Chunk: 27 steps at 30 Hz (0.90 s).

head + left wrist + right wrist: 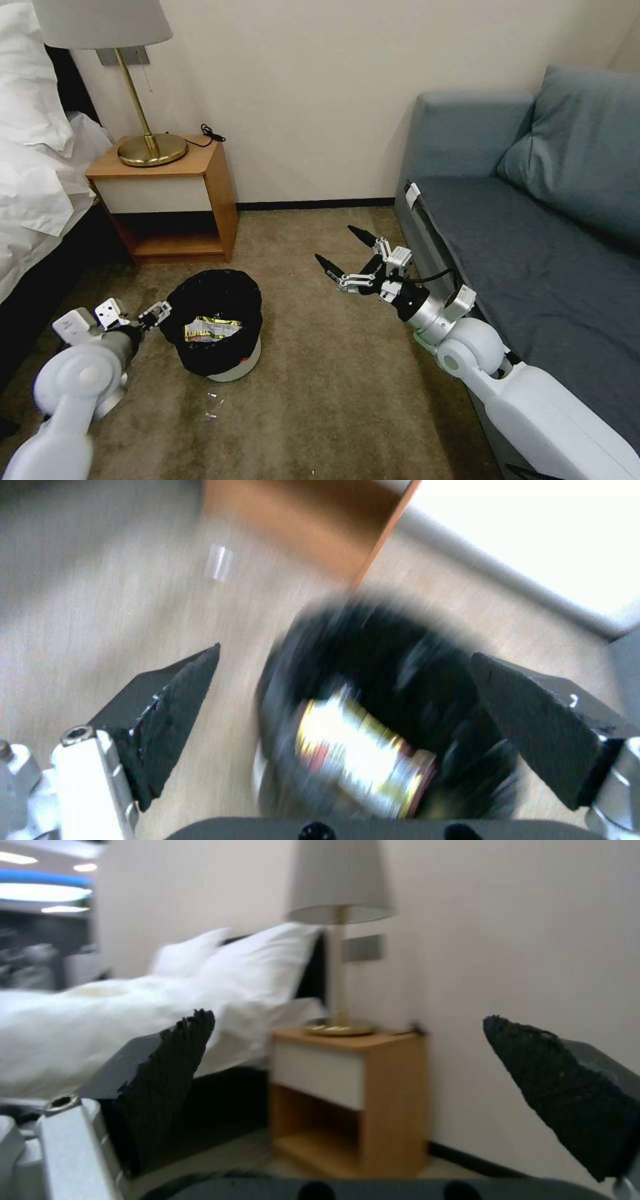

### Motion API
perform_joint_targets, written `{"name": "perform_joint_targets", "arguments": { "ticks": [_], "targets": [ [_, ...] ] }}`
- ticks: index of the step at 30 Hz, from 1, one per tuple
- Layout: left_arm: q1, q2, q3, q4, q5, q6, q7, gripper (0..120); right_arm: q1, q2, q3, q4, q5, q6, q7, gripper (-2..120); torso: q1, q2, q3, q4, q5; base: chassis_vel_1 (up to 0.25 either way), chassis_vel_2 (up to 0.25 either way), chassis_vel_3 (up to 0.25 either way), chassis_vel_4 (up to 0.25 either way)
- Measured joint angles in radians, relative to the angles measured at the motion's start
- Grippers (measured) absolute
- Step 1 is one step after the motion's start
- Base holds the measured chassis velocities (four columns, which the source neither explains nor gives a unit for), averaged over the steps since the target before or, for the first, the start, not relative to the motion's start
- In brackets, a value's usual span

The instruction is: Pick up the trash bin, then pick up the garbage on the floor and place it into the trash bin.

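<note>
A small round trash bin (217,327) with a glossy black liner stands on the tan carpet (333,393) in front of a wooden nightstand (167,200), between a bed (33,167) with white linen on the robot's left and a blue-grey sofa (533,220) on its right. A yellow-and-silver snack wrapper (212,328) lies inside the bin. The left gripper (347,725) is moving above the bin's left rim; its wrist view shows the fingers spread wide, with the bin and wrapper between and beyond them, and the fingers hold nothing. The right gripper (351,257) hangs in the air over bare carpet beside the sofa's front edge, well apart from the bin, fingers wide and empty, facing the nightstand and a brass lamp (143,127). A few tiny white scraps (213,405) lie on the carpet just in front of the bin. The likely risks: the left fingers could pinch only the loose liner rather than the rim, so that the bag pulls free, or they could push the light bin over and spill the wrapper.
</note>
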Motion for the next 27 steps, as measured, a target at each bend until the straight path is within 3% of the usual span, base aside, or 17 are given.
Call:
{"name": "perform_joint_targets", "arguments": {
  "ticks": [1, 2, 3, 4, 5, 6, 7, 11, 13, 16, 21, 27],
  "targets": [
    [0.0, 0.0, 0.0, 0.0, 0.0, 0.0, 0.0, 100, 0.0, 0.0, 0.0, 0.0, 0.0, 0.0, 0.0, 100, 0.0, 0.0, 0.0, 0.0, 0.0, 0.0, 0.0, 0.0, 0.0],
    [0.027, 0.004, -0.015, -0.029, 0.122, -0.075, 0.104, 100, -0.005, 0.007, 0.027, 0.007, -0.001, -0.018, 0.053, 100, 0.0, 0.0, 0.0, 0.0, 0.0003, 0.0, 0.0, 0.0, 0.0],
    [0.039, 0.012, -0.027, -0.031, 0.339, -0.227, 0.244, 100, -0.014, 0.027, 0.085, 0.015, -0.024, -0.046, 0.166, 100, 0.0, 0.0, 0.0, -0.0003, -0.0003, 0.0, 0.0, 0.0, 0.0],
    [0.039, 0.012, -0.027, -0.031, 0.339, -0.227, 0.244, 100, -0.014, 0.027, 0.085, 0.015, -0.024, -0.046, 0.166, 100, 0.0, 0.0, 0.0, -0.0003, -0.0003, 0.0, 0.0, 0.0, 0.0],
    [0.033, 0.015, -0.027, -0.021, 0.435, -0.293, 0.298, 100, -0.02, 0.041, 0.119, 0.021, -0.041, -0.059, 0.229, 100, 0.0, 0.0, 0.0, -0.0004, 0.0, 0.0, 0.0, 0.0, 0.0],
    [0.033, 0.015, -0.027, -0.021, 0.435, -0.293, 0.298, 100, -0.02, 0.041, 0.119, 0.021, -0.041, -0.059, 0.229, 100, 0.0, 0.0, 0.0, -0.0004, 0.0, 0.0, 0.0, 0.0, 0.0],
    [0.004, 0.015, -0.014, 0.002, 0.555, -0.38, 0.358, 100, -0.035, 0.06, 0.184, 0.038, -0.063, -0.095, 0.316, 100, 0.0, 0.0, 0.0, -0.0005, -0.0002, 0.0, 0.0, 0.0, 0.0],
    [-0.029, 0.004, 0.008, 0.025, 0.637, -0.435, 0.391, 100, -0.063, 0.069, 0.262, 0.068, -0.091, -0.147, 0.379, 100, 0.0, 0.0, 0.0, -0.001, -0.0002, 0.0, 0.0, 0.0, 0.0],
    [-0.055, -0.017, 0.023, 0.06, 0.757, -0.525, 0.446, 100, -0.106, 0.079, 0.341, 0.104, -0.133, -0.18, 0.43, 100, 0.0, 0.0, 0.0, -0.0012, -0.0004, 0.0, 0.0, 0.0, 0.0],
    [-0.059, -0.029, 0.03, 0.068, 0.801, -0.568, 0.46, 100, -0.148, 0.093, 0.381, 0.126, -0.15, -0.18, 0.435, 100, 0.0, 0.0, 0.0, 0.0, -0.0001, 0.0, 0.0, 0.0, 0.0],
    [-0.052, -0.043, 0.042, 0.056, 0.811, -0.582, 0.46, 100, -0.273, 0.123, 0.45, 0.168, -0.188, -0.167, 0.424, 100, 0.0, 0.0, 0.0, -0.0012, -0.0001, 0.0, 0.0, 0.0, 0.0],
    [0.015, -0.057, 0.042, 0.015, 0.83, -0.608, 0.481, 100, -0.371, 0.151, 0.489, 0.216, -0.206, -0.172, 0.413, 100, 0.0, 0.0, 0.0, 0.0, -0.0003, 0.0, 0.0, 0.0, 0.0]
  ]
}}
